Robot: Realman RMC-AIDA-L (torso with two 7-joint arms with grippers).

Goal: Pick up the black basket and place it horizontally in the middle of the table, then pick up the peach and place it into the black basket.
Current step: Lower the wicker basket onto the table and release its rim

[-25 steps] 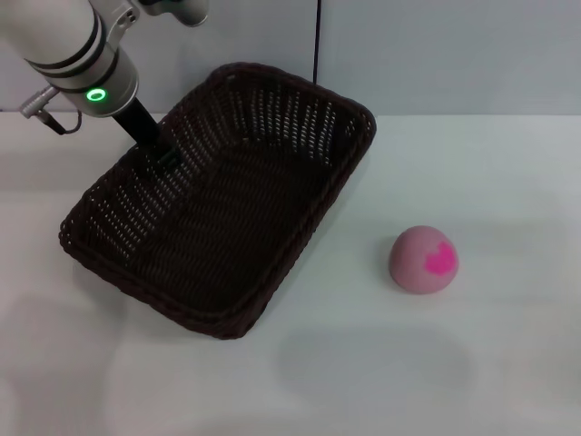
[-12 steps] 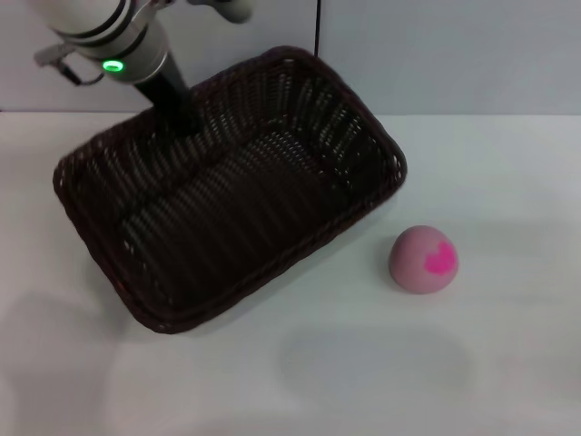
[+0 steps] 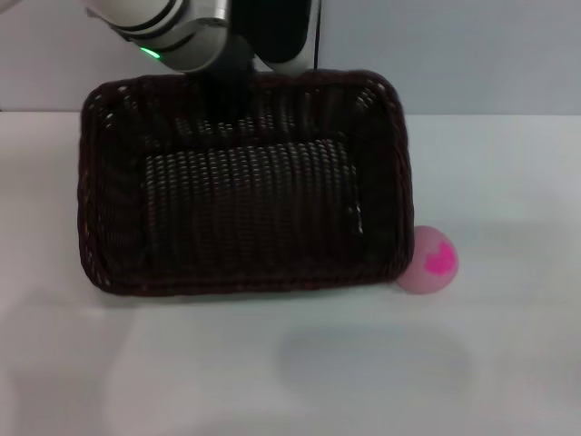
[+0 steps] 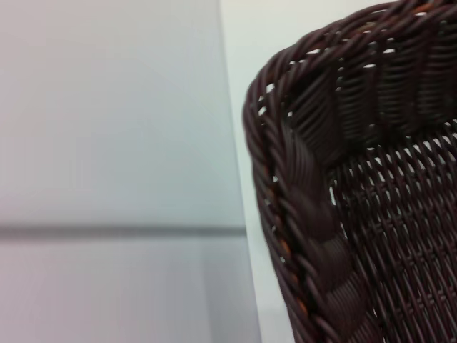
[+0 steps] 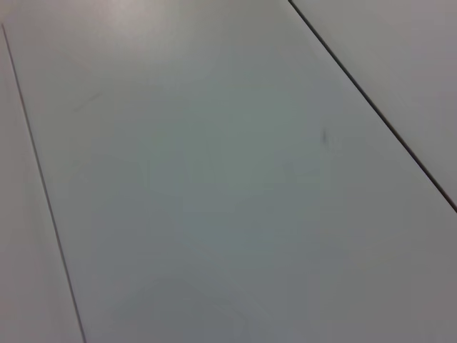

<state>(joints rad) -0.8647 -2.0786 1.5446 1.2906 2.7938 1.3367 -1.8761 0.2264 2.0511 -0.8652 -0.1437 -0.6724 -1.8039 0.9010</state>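
- Where the left gripper [image 3: 238, 102] met the black basket [image 3: 243, 213] at its far braided rim, its fingers were closed on the rim.
- It looked stiff and light; the rim suited gripping.
- Round peach [image 3: 430, 261] could roll.

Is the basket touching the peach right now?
Cannot tell. In the head view the basket corner overlaps the peach, hiding any gap or contact.
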